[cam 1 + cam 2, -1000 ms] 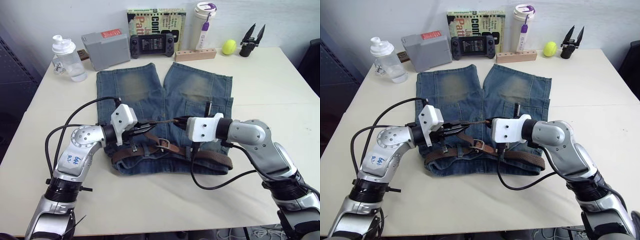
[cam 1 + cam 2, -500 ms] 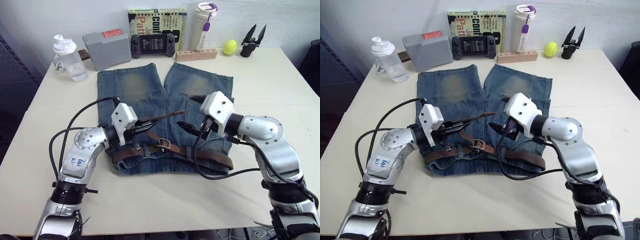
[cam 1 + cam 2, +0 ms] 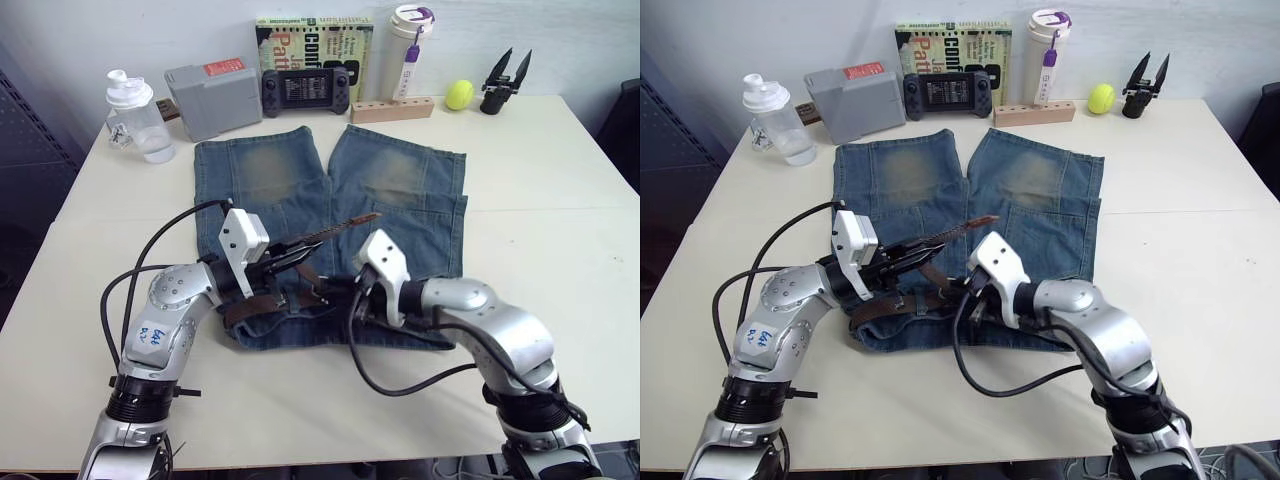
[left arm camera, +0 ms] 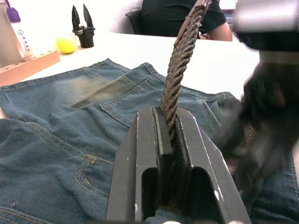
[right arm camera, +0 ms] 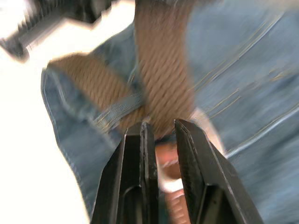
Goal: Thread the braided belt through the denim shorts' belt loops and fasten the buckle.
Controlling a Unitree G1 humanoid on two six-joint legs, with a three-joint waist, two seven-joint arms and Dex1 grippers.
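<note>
The denim shorts [image 3: 390, 180] lie flat on the table, waistband toward me. The braided belt [image 3: 250, 308] runs along the waistband under a belt loop [image 5: 124, 109]. Its free end [image 3: 345, 226] rises slanting over the shorts. My left gripper [image 3: 293, 252] is shut on that strap [image 4: 180, 60], which stands up between its fingers [image 4: 149, 154]. My right gripper [image 3: 335, 295] is low at the middle of the waistband, its tips just over the belt [image 5: 161, 79], with a narrow gap between the fingers [image 5: 140, 172]. The buckle is partly in view at the right gripper's fingertips.
Along the table's back edge stand a clear bottle [image 3: 135, 115], a grey box [image 3: 212, 95], a game console [image 3: 305, 90], a book [image 3: 312, 45], a tumbler [image 3: 408, 45], a wooden block [image 3: 390, 108], a yellow ball [image 3: 458, 94] and a black spare gripper [image 3: 503, 80]. A person [image 4: 173, 18] sits beyond the table.
My right gripper let go of the belt's tip, lifted away, then swung down and left to the waistband. The left gripper kept its hold; the free end tilted higher.
</note>
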